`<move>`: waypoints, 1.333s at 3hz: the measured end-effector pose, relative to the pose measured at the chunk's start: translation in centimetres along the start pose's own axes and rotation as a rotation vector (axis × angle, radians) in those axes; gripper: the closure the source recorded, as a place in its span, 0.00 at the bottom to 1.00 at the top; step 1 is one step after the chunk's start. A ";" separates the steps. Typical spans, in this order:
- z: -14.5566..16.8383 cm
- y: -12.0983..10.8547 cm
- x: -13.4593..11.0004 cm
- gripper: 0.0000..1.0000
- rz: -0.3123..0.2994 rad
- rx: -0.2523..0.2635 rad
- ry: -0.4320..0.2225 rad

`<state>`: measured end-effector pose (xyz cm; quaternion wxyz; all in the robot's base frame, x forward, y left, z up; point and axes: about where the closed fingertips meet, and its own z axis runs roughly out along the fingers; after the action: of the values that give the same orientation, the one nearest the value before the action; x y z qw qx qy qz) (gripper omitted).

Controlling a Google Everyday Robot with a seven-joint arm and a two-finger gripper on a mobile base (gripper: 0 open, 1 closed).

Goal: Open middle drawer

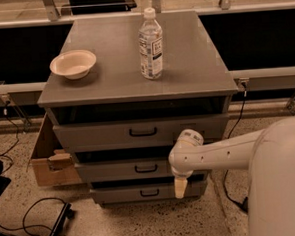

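The grey metal cabinet (135, 85) has three wide drawers. The middle drawer (110, 171) has a flat grey front and a small black centre handle (146, 168), and it looks shut. My gripper (181, 187) hangs pointing down at the end of the white arm (224, 150), which reaches in from the right. It is in front of the cabinet, a little right of and below the middle drawer's handle, level with the lowest drawer (122, 194). It holds nothing that I can see.
A cream bowl (73, 63) and a water bottle (150, 38) stand on the cabinet top. The top drawer (98, 135) is above. A cardboard box (49, 161) sits left of the cabinet. Cables and a black object (39, 232) lie on the floor.
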<state>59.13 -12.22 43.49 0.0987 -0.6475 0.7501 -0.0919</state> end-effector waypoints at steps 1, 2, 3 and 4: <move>1.3 -1.4 0.3 0.00 0.034 -0.007 -0.039; 2.0 -1.7 -0.3 0.18 0.047 -0.031 -0.078; 0.9 -0.5 0.2 0.41 0.056 -0.049 -0.074; -1.2 1.6 1.6 0.64 0.074 -0.057 -0.047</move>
<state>57.08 -13.61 44.17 0.1010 -0.6237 0.7734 -0.0517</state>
